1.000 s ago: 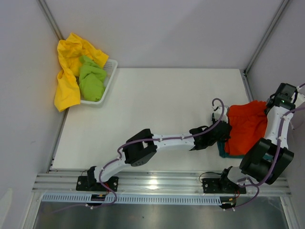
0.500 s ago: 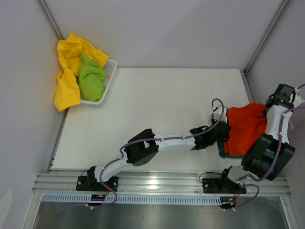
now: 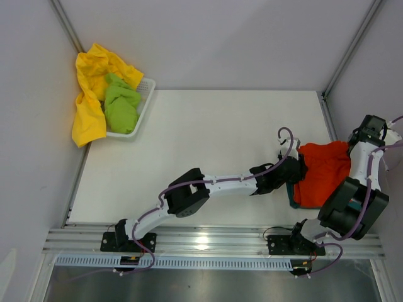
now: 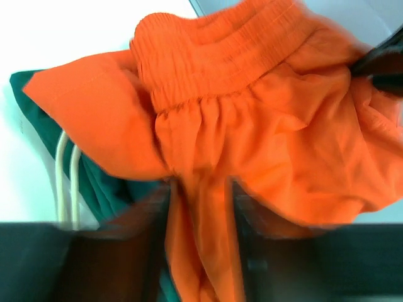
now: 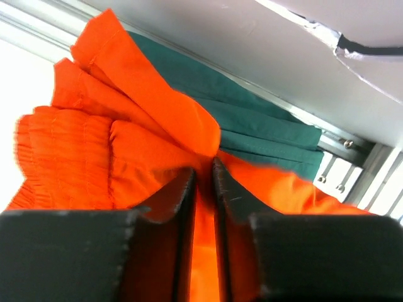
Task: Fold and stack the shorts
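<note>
The orange-red shorts (image 3: 324,173) lie bunched at the table's right edge on top of the dark teal shorts (image 3: 293,196), of which only a strip shows. My left gripper (image 3: 301,171) is at their left side. In the left wrist view its jaws (image 4: 200,189) stand apart with a loose fold of orange cloth (image 4: 252,126) between them, and teal cloth (image 4: 107,182) with pale drawstrings (image 4: 68,182) lies beneath. My right gripper (image 3: 352,146) is at the orange-red shorts' right side. Its jaws (image 5: 204,167) are nearly together with orange cloth (image 5: 126,157) in the slit, above teal fabric (image 5: 252,119).
A white basket (image 3: 146,104) at the far left corner holds lime green shorts (image 3: 119,104), and yellow shorts (image 3: 88,119) hang over its side. Grey walls close in on the left, back and right. An aluminium rail (image 3: 208,242) runs along the near edge.
Both grippers have come nearer and lower with the orange-red shorts, which now sit more compactly over the teal pair. The left jaws have parted; the right jaws have eased slightly.
</note>
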### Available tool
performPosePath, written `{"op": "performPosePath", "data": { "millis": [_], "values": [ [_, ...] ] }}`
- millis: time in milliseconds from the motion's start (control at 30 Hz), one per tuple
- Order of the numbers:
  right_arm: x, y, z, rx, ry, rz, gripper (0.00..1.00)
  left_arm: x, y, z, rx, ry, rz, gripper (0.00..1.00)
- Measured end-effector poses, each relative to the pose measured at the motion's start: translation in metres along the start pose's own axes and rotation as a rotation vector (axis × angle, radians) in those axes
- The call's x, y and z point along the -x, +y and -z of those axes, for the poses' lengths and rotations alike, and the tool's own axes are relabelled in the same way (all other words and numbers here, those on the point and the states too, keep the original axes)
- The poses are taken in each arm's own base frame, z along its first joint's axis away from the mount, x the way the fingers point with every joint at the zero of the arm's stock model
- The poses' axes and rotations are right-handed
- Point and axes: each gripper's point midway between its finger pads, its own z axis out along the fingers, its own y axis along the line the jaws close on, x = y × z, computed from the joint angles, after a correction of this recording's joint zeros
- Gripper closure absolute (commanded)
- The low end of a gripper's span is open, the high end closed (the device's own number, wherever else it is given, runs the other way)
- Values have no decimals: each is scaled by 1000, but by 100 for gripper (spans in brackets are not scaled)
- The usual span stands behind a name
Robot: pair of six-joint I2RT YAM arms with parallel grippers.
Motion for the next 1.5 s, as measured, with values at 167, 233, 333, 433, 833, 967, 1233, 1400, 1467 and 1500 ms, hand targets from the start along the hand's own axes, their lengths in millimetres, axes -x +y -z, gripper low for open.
{"op": "performPosePath", "data": {
  "millis": [167, 233, 333, 433, 833, 967, 1233, 1400, 1467, 1500],
  "values": [
    [8, -1, -1, -21, -20, -12, 27, 4, 2, -2, -2, -4, 7, 40],
    [12, -2, 0, -24, -30, -16, 22, 5, 3, -2, -1, -5, 7, 40],
    [20, -4, 1, -27, -46, -31, 19, 5, 4, -3, 1, -6, 7, 39],
    [26, -5, 2, -21, -56, -45, 20, 5, 5, -2, 2, -9, 7, 38],
    [24, 57, 55, 417, -49, -54, 27, 42, 50, 41, 83, 7, -25, 4],
    [11, 85, 85, 631, -32, -32, 10, 104, 59, 78, 90, -54, -46, 1],
    [-25, 153, 173, 1029, -19, 105, 4, 205, 110, 175, 138, -162, -74, 1],
    [-77, 180, 226, 1243, 13, 186, 2, 212, 176, 231, 262, -176, -82, 1],
    [-96, 181, 242, 1297, 22, 216, 2, 203, 191, 248, 302, -159, -94, 1],
    [-103, 181, 250, 1324, 23, 232, 2, 201, 199, 256, 324, -154, -96, 1]
  ]
}}
